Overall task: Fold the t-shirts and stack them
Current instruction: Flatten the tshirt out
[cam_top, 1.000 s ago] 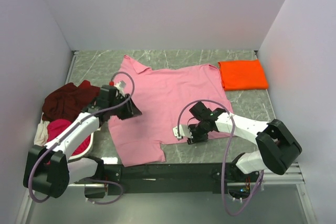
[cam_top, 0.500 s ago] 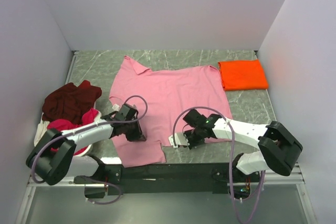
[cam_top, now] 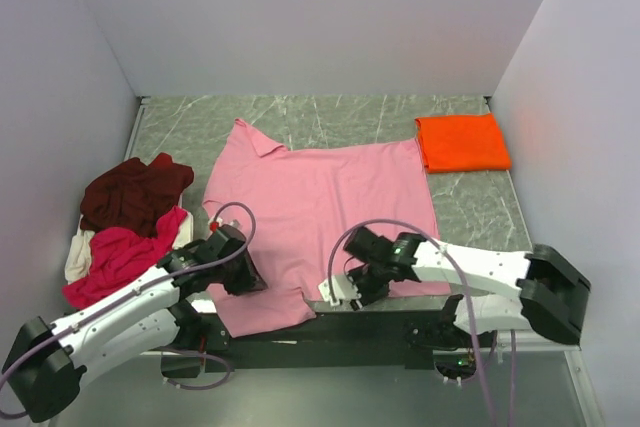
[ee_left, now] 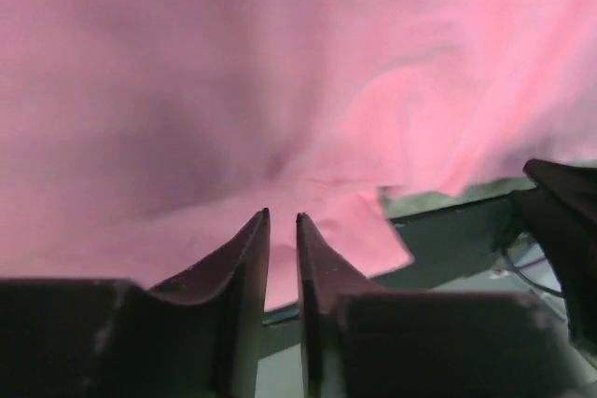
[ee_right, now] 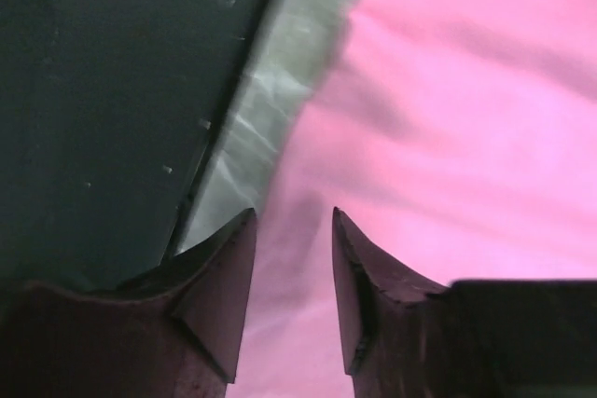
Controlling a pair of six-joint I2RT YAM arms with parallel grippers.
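Across the middle of the table [cam_top: 330, 112] lies the pink shirt [cam_top: 320, 207], spread flat with its collar toward the left and its hem toward the right. The near left sleeve hangs past the table's near edge over the black rail [cam_top: 400, 319].

The left gripper [ee_left: 282, 216] sits at the near left part of the pink shirt. Its jaws are almost together, just over the cloth and holding nothing. The right gripper [ee_right: 294, 213] is low over the shirt's near right edge with its jaws apart. Pink cloth shows in the gap between them, gripped by neither, and bare table runs just to one side.

Just beside the pink shirt's far right hem corner lies the orange shirt [cam_top: 462, 142], folded into a neat rectangle. Left of the pink shirt is a loose heap: a maroon shirt [cam_top: 135, 192] farthest back, a magenta-red shirt [cam_top: 115, 257] nearer, and a cream shirt [cam_top: 75, 255] showing at the heap's left edge.
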